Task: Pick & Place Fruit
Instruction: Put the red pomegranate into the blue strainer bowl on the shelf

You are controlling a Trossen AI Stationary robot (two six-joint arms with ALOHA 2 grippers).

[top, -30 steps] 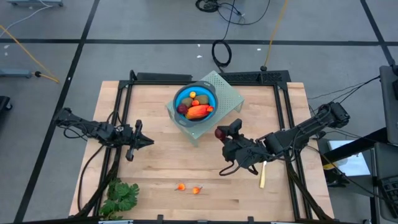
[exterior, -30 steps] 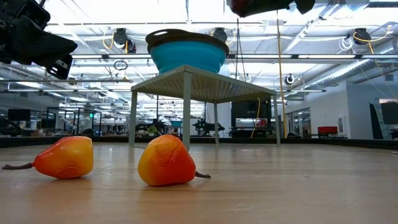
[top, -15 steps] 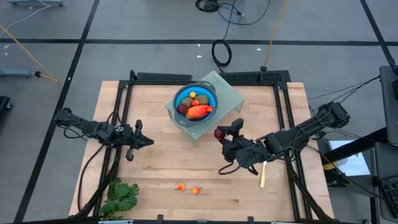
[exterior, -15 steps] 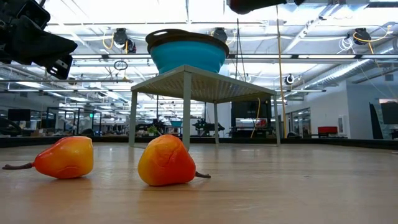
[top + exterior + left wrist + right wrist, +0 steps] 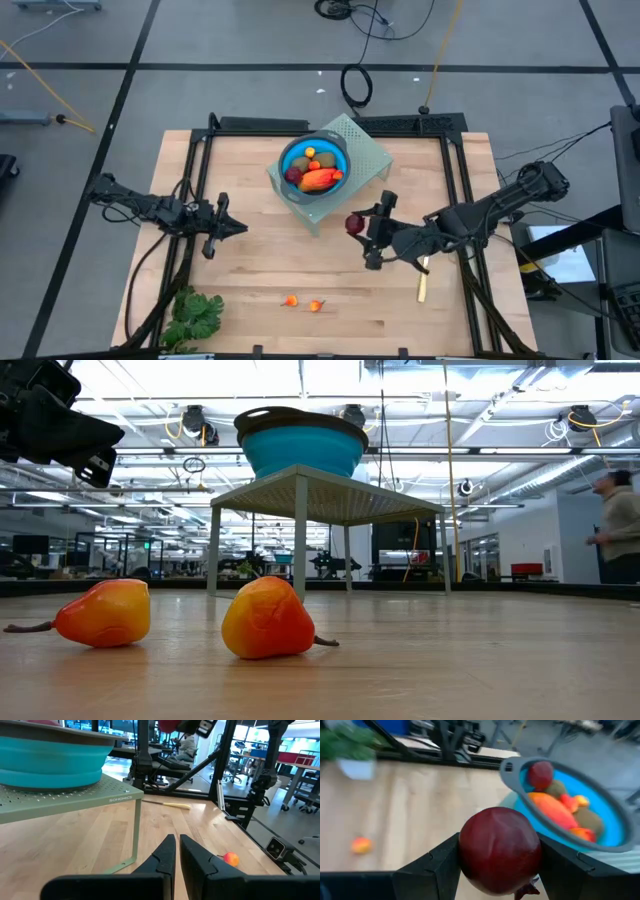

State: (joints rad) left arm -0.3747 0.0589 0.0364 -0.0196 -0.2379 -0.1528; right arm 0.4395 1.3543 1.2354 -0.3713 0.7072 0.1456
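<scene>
Several fruit (image 5: pixel 317 176) in the blue bowl (image 5: pixel 288 156); right gripper (image 5: pixel 359 224) clamped on a dark red ball (image 5: pixel 353 223), left gripper (image 5: pixel 228 228) pinched together.

2 dark jointed arms, black cables trailing; left gripper (image 5: pixel 214 229) and right gripper (image 5: pixel 497 870) have matte black angular fingers.

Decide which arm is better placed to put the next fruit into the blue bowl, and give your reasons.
The right. Its hand already holds a dark red ball close beside the blue bowl on the green stand. The left hand is shut, empty, and farther away.
</scene>
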